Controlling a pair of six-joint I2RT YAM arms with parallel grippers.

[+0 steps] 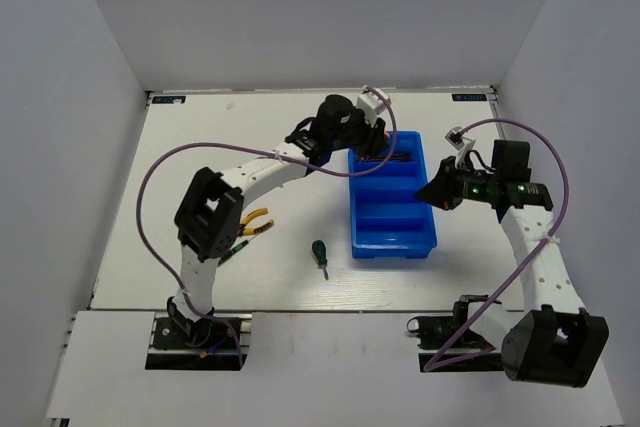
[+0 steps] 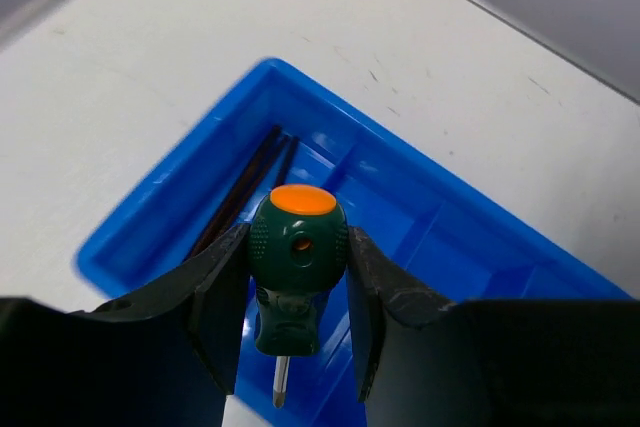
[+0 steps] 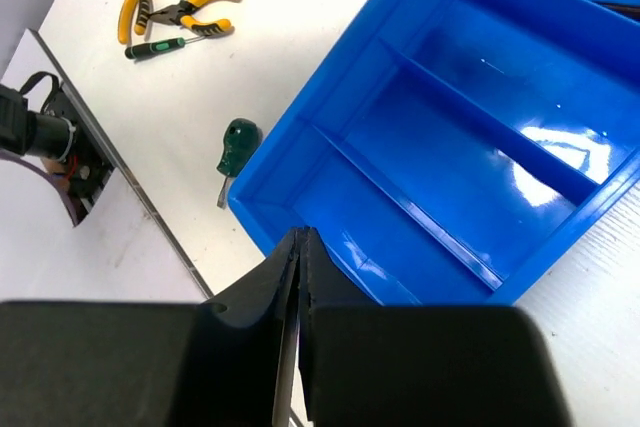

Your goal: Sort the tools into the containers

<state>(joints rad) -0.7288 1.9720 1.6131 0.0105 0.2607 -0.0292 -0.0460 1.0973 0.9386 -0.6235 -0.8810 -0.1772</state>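
Observation:
My left gripper (image 1: 357, 139) is shut on a stubby green-handled screwdriver (image 2: 297, 272) with an orange cap, tip pointing down, above the far end of the blue tray (image 1: 392, 237). Thin dark hex keys (image 2: 243, 190) lie in the tray's farthest compartment (image 1: 385, 159). My right gripper (image 1: 440, 194) is shut and empty beside the tray's right rim, jaws pressed together (image 3: 302, 239). A second green screwdriver (image 1: 320, 255) lies on the table left of the tray. The yellow-handled pliers (image 1: 255, 222) and the slim dark-green tool (image 1: 232, 250) lie further left.
In the right wrist view the tray's three nearer compartments (image 3: 470, 137) hold no tools. The second screwdriver (image 3: 236, 145), pliers (image 3: 180, 9) and slim tool (image 3: 160, 46) show on the white table beyond. White walls enclose the table on three sides.

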